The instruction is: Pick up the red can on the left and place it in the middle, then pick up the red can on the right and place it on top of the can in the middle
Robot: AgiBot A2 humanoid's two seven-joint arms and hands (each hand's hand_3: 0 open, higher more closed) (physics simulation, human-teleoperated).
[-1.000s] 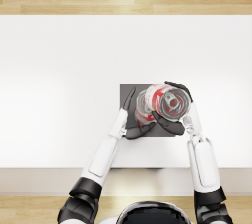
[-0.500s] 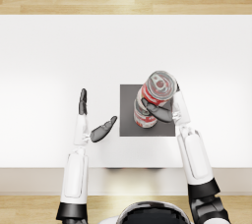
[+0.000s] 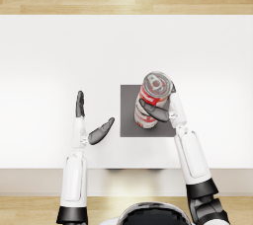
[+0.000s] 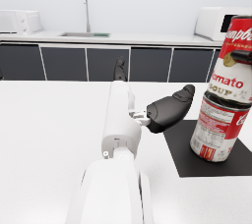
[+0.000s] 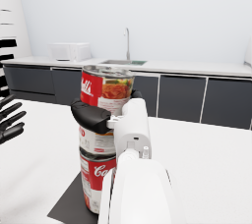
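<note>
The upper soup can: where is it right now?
In the head view, the upper soup can sits stacked on the lower can over the dark mat, gripped by the right robot hand.

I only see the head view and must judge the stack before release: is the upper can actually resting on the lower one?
Observer: In the left wrist view the upper can sits on the lower can's top, with no gap showing.
Operator: How high on it is the grip?
Observer: The right wrist view shows the right hand with its thumb across the upper can about midway up, clear of the lower can.
</note>
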